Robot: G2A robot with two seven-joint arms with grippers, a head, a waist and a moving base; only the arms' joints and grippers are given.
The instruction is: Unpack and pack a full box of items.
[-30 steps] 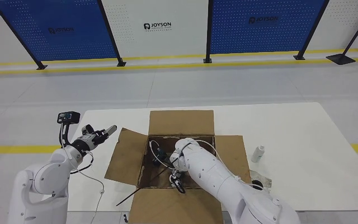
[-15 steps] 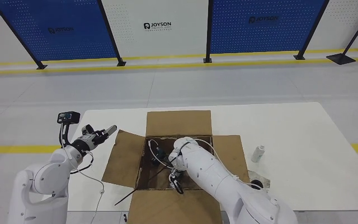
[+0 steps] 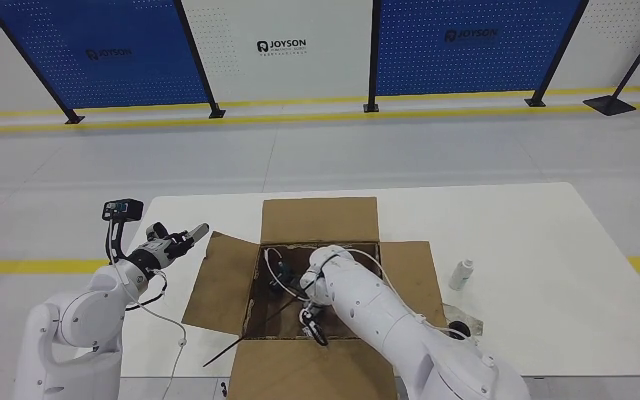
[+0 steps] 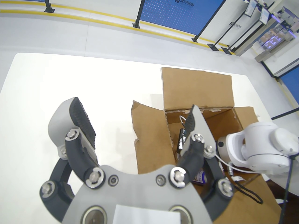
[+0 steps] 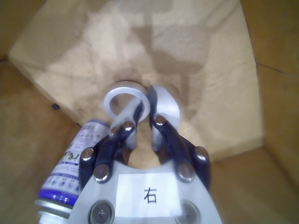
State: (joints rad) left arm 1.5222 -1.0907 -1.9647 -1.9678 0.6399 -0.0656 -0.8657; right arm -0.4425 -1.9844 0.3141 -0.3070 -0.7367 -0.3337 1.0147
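Inside the box (image 3: 322, 218): right hand (image 5: 148, 99) low over the floor, pinching the wall of a pale ring (image 5: 108, 101), one finger apparently through its hole.
Ring handling: probably light, stiff and smooth; the wall grip suits it, though it may swing.
Can (image 5: 70, 155): standing just beside the ring, unlikely to roll; best taken mid-body.
Left hand (image 4: 133, 104): spread, empty, above the bench (image 4: 46, 75).

We see the right gripper (image 5: 149, 95), white ring (image 5: 126, 85) in its grip, edge left inside the box (image 3: 320, 218) — the box shifts along too.
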